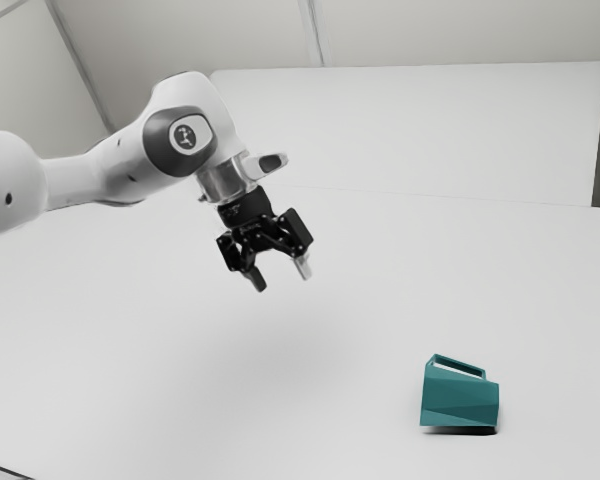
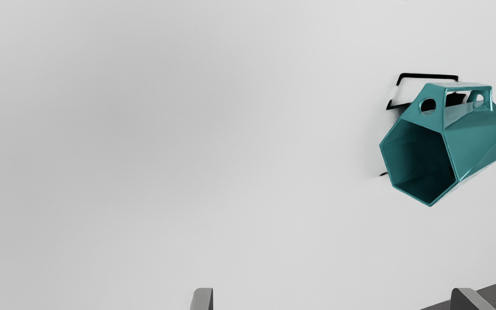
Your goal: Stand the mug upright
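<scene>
Lying sideways, a teal, faceted mug (image 2: 474, 140)

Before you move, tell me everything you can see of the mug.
The mug is teal and faceted, with a faint sheen; ceramic or plastic, I can't tell. It lies on its side on the pale table, its six-sided mouth facing the exterior view's left. Its angular handle is uppermost, with a long opening and a round hole near the mouth. The open claw is well clear of it.
</scene>
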### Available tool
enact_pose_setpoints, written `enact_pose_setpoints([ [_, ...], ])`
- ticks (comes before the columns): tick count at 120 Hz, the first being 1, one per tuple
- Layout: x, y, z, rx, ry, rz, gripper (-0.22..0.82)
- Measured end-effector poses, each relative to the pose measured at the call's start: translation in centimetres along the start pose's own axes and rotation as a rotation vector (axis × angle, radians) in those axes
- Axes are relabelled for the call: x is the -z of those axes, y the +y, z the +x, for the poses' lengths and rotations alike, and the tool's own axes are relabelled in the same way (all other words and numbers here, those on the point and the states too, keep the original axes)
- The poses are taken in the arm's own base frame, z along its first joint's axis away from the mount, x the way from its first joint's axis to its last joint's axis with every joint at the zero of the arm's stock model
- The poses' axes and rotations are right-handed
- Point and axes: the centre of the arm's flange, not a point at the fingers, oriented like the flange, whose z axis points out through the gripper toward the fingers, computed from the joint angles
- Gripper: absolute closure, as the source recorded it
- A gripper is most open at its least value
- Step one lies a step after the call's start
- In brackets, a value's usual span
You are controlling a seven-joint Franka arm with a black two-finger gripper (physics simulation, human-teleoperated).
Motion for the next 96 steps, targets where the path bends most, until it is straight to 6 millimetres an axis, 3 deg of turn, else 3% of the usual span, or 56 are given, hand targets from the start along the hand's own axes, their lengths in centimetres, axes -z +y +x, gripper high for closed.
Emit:
enact_pose_setpoints([
  [23,-5.1,0.3,1.7,0.111,-0.056,-0.133,0.00],
  [42,-9.5,3.9,1.2,0.127,-0.118,-0.192,0.00],
  [96,-17.3,7.7,1.6,0.251,-0.218,-0.340,0.00],
])
